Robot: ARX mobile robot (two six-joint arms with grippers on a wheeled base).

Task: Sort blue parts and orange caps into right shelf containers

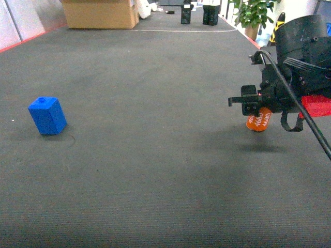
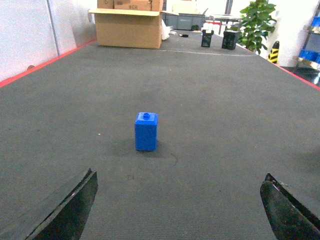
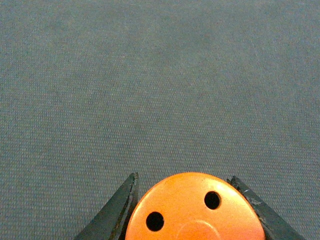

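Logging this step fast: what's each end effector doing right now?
Left end effector: open, empty, facing the blue part.
Right end effector: closed on an orange cap, off the floor.

open grey mat (image 1: 155, 155) all round; only blue part (image 1: 47, 115) stands left.

A wide grey mat (image 1: 155, 155) with a red edge runs back to a cardboard box (image 2: 129, 27). Right of the box stand two dark bins (image 2: 222, 39), then a potted plant (image 2: 257, 22). A pale wall (image 2: 30, 30) rises to the box's left.
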